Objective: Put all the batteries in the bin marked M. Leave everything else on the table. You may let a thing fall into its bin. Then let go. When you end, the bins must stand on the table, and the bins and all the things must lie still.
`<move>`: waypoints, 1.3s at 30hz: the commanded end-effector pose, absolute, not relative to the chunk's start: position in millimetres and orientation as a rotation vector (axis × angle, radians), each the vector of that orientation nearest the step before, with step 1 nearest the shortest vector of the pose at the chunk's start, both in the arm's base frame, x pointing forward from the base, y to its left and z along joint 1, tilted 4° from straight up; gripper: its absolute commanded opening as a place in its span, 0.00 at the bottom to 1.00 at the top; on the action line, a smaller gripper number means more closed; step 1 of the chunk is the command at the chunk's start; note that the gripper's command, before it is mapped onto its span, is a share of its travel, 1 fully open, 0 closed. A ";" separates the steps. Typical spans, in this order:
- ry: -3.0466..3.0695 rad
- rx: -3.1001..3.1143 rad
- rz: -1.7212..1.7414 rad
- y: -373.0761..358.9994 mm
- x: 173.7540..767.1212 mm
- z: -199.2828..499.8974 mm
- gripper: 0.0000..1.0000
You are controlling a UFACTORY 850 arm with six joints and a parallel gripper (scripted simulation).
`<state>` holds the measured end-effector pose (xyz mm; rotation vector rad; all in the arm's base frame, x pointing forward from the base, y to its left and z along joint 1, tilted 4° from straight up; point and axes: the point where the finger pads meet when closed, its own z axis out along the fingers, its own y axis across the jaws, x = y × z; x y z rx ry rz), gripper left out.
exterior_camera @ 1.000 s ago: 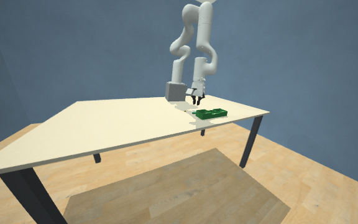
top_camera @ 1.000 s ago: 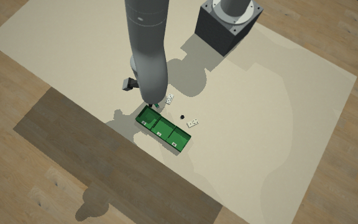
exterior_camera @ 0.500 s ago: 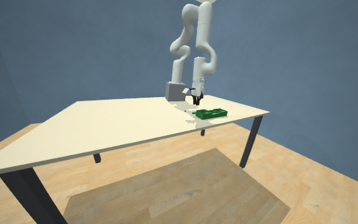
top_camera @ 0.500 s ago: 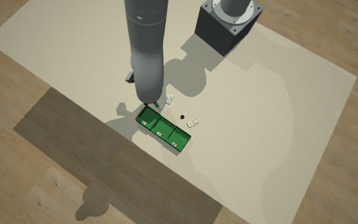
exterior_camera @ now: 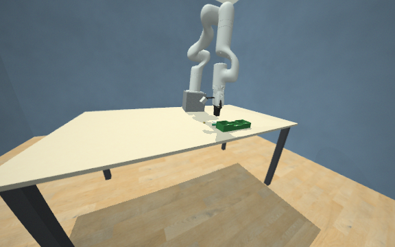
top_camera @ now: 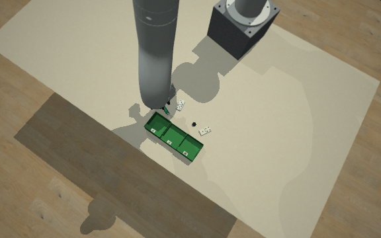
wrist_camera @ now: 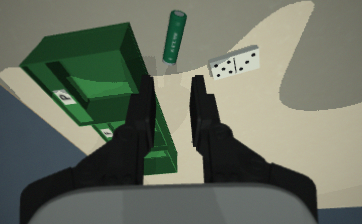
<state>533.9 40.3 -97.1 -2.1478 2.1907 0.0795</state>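
Observation:
A green battery (wrist_camera: 174,37) (top_camera: 166,110) lies on the table just beyond my fingertips, beside the end of the green row of three bins (wrist_camera: 92,60) (top_camera: 159,123) (exterior_camera: 233,125). Each bin has a small white label; I cannot read which is M. The bins look empty. My gripper (wrist_camera: 172,90) (exterior_camera: 217,111) hangs low over the table next to the end bin, fingers a little apart with nothing between them. In the top view the arm hides most of it.
One white domino (wrist_camera: 234,62) (top_camera: 180,105) lies right of the battery, another domino (top_camera: 205,131) lies beside the bins. A small black nut (top_camera: 194,124) sits between them. The robot base (top_camera: 240,23) (exterior_camera: 193,101) stands at the back.

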 end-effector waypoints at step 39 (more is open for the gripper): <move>2.405 -1.948 0.084 40.3 535.1 -96.4 0.28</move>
